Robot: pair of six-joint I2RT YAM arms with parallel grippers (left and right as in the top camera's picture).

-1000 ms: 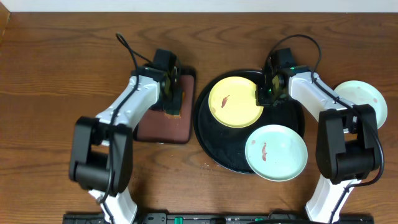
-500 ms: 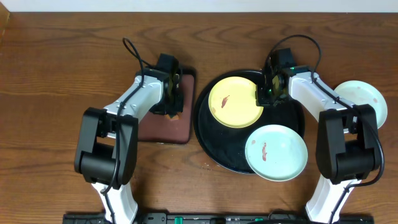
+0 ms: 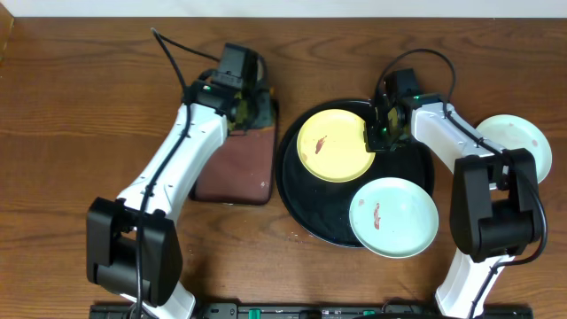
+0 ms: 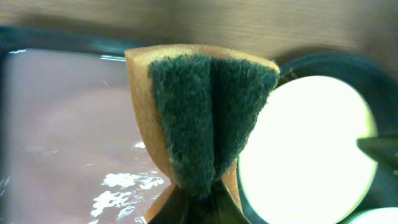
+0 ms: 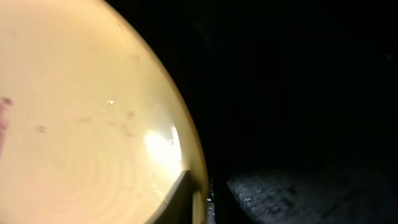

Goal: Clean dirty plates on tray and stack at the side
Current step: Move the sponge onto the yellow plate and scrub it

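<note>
Tray [image 3: 306, 206] contents were unmoved: mint-blue plate [image 3: 393, 217] at front, yellow plate [image 3: 336, 145] behind, its edge between the right gripper's [image 3: 377, 136] narrow jaws, grip unclear. Beyond, the left gripper [image 3: 252, 106] had lifted its pinched sponge [image 4: 199, 118] off the brown tray [image 3: 232, 173].

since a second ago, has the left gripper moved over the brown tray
Yes. The left gripper, shut on the sponge, has shifted from the middle of the brown tray toward its far edge.
</note>
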